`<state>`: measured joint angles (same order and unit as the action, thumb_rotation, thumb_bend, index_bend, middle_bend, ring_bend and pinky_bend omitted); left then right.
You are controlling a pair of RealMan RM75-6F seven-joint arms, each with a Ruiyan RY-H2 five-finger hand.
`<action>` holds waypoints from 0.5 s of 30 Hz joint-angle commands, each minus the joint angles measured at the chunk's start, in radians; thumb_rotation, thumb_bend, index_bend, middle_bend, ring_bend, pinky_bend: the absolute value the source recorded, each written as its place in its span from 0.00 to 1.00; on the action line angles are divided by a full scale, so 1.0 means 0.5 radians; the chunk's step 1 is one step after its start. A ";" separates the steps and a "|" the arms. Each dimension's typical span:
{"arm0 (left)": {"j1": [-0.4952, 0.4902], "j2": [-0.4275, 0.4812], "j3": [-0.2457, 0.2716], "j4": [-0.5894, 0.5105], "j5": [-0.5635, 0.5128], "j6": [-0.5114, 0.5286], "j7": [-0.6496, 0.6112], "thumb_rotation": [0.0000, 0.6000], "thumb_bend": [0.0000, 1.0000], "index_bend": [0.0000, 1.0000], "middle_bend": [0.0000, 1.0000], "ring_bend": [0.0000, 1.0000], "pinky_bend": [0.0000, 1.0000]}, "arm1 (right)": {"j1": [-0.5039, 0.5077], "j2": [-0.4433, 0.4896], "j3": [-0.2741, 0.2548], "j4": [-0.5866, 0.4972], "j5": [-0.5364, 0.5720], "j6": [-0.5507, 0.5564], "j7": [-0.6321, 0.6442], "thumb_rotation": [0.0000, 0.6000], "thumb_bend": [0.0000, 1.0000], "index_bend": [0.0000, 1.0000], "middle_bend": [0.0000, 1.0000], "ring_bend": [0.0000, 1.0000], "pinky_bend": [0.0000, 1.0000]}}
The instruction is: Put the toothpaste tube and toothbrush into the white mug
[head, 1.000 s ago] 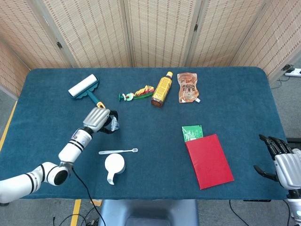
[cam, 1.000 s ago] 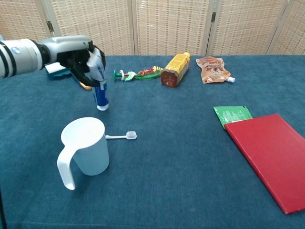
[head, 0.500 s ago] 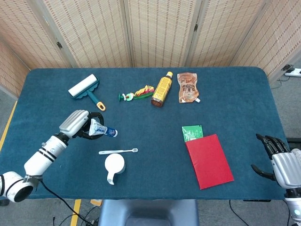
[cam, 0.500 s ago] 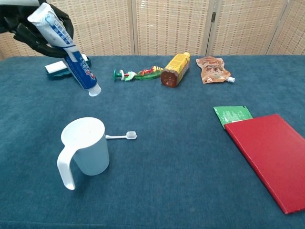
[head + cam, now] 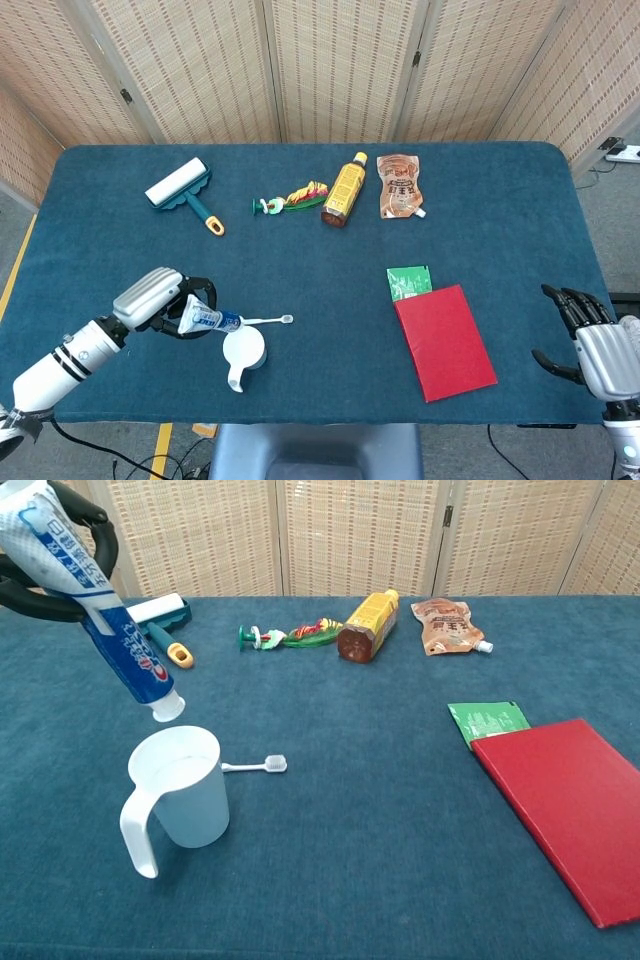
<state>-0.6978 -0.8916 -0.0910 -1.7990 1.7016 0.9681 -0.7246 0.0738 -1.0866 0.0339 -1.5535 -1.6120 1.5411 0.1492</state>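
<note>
My left hand (image 5: 152,297) grips a white and blue toothpaste tube (image 5: 95,605), also seen as the tube (image 5: 208,319) in the head view. The tube hangs tilted, cap end down, just above and to the left of the white mug (image 5: 180,788). The mug (image 5: 243,352) stands upright on the blue table with its handle toward the front edge. A white toothbrush (image 5: 253,766) lies flat on the cloth just behind the mug, head pointing right. My right hand (image 5: 594,343) hangs at the table's front right corner, fingers spread, holding nothing.
A red book (image 5: 444,341) lies at the right front over a green packet (image 5: 408,281). Along the back are a lint roller (image 5: 182,189), a colourful toy (image 5: 292,196), an orange bottle (image 5: 344,189) lying down and a brown pouch (image 5: 400,184).
My left hand has carried the toothpaste tube toward the front and left, from behind the toothbrush to just above the mug. The right hand has barely moved.
</note>
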 commanded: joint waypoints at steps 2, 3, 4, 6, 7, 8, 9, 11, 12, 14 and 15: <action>-0.010 0.041 0.068 -0.042 0.116 0.051 -0.076 1.00 0.30 0.65 0.97 0.87 1.00 | -0.004 0.000 -0.004 -0.007 -0.002 0.002 -0.008 1.00 0.09 0.09 0.21 0.16 0.18; -0.019 0.039 0.080 -0.046 0.133 0.045 -0.084 1.00 0.30 0.65 0.97 0.87 1.00 | -0.006 0.002 -0.004 -0.011 -0.002 0.007 -0.010 1.00 0.09 0.09 0.21 0.16 0.18; -0.026 0.035 0.089 -0.047 0.143 0.040 -0.083 1.00 0.30 0.65 0.97 0.87 1.00 | -0.008 0.004 -0.004 -0.014 -0.004 0.011 -0.010 1.00 0.09 0.09 0.21 0.16 0.18; -0.037 0.020 0.104 -0.047 0.150 0.030 -0.079 1.00 0.30 0.65 0.97 0.87 1.00 | -0.013 0.008 -0.005 -0.018 -0.008 0.023 -0.010 1.00 0.09 0.09 0.21 0.16 0.18; -0.042 0.004 0.112 -0.043 0.150 0.022 -0.068 1.00 0.30 0.65 0.97 0.87 1.00 | -0.017 0.010 -0.007 -0.019 -0.010 0.029 -0.009 1.00 0.09 0.09 0.21 0.16 0.18; -0.046 -0.010 0.118 -0.035 0.146 0.012 -0.048 1.00 0.30 0.65 0.97 0.87 1.00 | -0.021 0.011 -0.008 -0.019 -0.009 0.033 -0.008 1.00 0.09 0.09 0.21 0.16 0.18; -0.050 -0.025 0.124 -0.024 0.140 -0.002 -0.017 1.00 0.30 0.65 0.97 0.87 1.00 | -0.024 0.012 -0.009 -0.018 -0.009 0.035 -0.007 1.00 0.09 0.09 0.21 0.16 0.18; -0.058 -0.064 0.134 -0.002 0.115 -0.039 0.071 1.00 0.30 0.65 0.97 0.87 1.00 | -0.029 0.015 -0.012 -0.018 -0.004 0.037 -0.003 1.00 0.09 0.09 0.21 0.16 0.18; -0.060 -0.085 0.137 0.002 0.094 -0.055 0.107 1.00 0.30 0.64 0.97 0.87 1.00 | -0.032 0.017 -0.013 -0.018 -0.004 0.039 -0.001 1.00 0.09 0.09 0.21 0.16 0.18; -0.064 -0.111 0.142 0.002 0.060 -0.076 0.137 1.00 0.30 0.64 0.97 0.87 1.00 | -0.034 0.019 -0.012 -0.020 -0.006 0.045 0.001 1.00 0.09 0.09 0.21 0.16 0.18; -0.068 -0.128 0.146 0.007 0.045 -0.089 0.157 1.00 0.30 0.64 0.97 0.87 1.00 | -0.036 0.019 -0.012 -0.020 -0.009 0.049 0.002 1.00 0.09 0.09 0.21 0.16 0.18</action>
<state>-0.7278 -0.9421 -0.0226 -1.8007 1.7378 0.9357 -0.6601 0.0563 -1.0772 0.0277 -1.5634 -1.6160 1.5651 0.1498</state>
